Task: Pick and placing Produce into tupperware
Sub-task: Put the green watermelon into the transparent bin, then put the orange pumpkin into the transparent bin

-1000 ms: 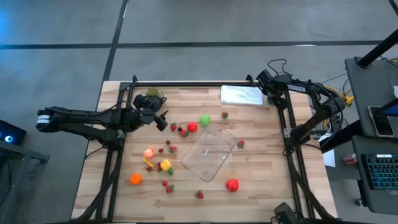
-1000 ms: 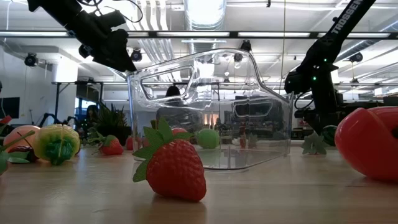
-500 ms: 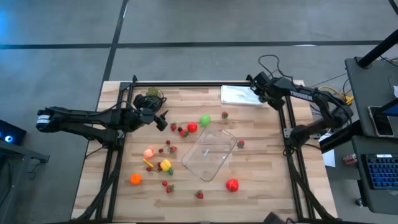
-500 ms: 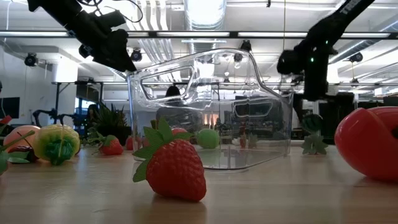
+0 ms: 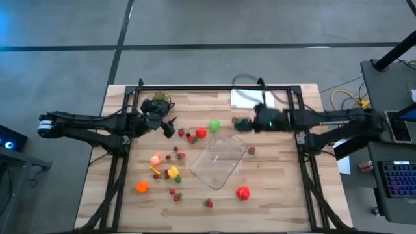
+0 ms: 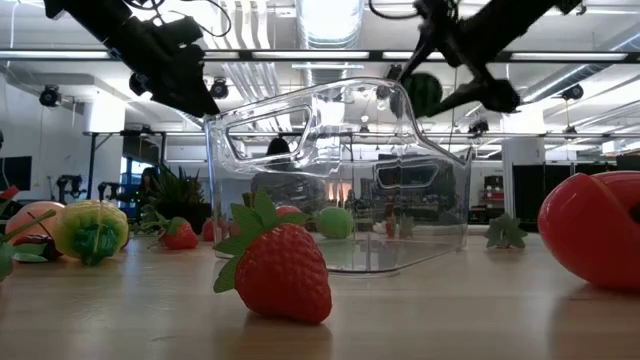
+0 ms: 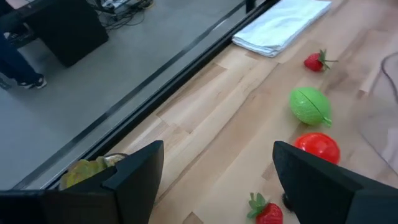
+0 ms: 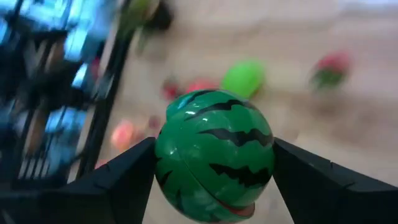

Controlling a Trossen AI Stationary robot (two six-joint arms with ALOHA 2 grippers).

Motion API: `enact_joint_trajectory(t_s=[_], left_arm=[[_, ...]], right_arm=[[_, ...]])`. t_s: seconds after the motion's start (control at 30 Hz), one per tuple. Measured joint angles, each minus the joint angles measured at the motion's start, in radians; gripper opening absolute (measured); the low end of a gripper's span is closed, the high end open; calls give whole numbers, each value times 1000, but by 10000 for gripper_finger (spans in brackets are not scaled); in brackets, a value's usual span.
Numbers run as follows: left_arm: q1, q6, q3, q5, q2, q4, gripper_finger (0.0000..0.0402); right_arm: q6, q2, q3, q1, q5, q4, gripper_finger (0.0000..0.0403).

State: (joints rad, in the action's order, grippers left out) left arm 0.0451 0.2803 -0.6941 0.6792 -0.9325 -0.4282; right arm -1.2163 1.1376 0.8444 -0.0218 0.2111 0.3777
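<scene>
The clear tupperware (image 5: 220, 160) (image 6: 340, 170) rests on the table's middle. Produce lies loose around it: a green ball (image 5: 214, 125) (image 7: 310, 106), a red tomato (image 5: 201, 133) (image 7: 317, 148), a peach (image 5: 156, 159), a yellow pepper (image 5: 172, 173), an orange (image 5: 142, 187), a red piece (image 5: 242, 193) and small strawberries (image 6: 282, 272). My right gripper (image 5: 242, 122) hangs above the tub's far right corner, shut on a striped green watermelon (image 8: 214, 163) (image 6: 422, 93). My left gripper (image 5: 170, 127) (image 7: 217, 152) stands open above the far left of the table, holding nothing. My right gripper pinches the watermelon between its two fingers (image 8: 124, 177), one on each of two opposite sides (image 8: 163, 163). The fingers come from the table's right side, slanting down. The watermelon is lifted clear, above the tupperware's rim in the low view.
A folded white cloth (image 5: 252, 99) (image 7: 283, 25) lies at the far edge. A leafy plant (image 5: 156, 104) stands at the far left, beside my left gripper. Black frame rails (image 5: 195, 87) run along the table's far, left and right sides.
My right gripper has swung from the table's far right corner toward the left and the near edge, rising and rolling its wrist. It has carried the watermelon along to a place above the tupperware's far right corner.
</scene>
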Motion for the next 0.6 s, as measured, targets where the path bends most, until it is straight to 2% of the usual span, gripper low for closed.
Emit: enact_joint_trajectory(t_s=[0.13, 0.3, 0.47, 0.6], left_arm=[[0, 0, 0, -71, 0, 0, 286], [0, 1, 0, -200, 0, 0, 286], [0, 1, 0, -258, 0, 0, 286], [0, 1, 0, -263, 0, 0, 286]], right_arm=[[-92, 69, 0, 137, 37, 17, 289], [-135, 203, 37, 184, 72, -7, 294], [50, 354, 204, 188, 46, 59, 320], [207, 460, 382, 187, 57, 224, 350]])
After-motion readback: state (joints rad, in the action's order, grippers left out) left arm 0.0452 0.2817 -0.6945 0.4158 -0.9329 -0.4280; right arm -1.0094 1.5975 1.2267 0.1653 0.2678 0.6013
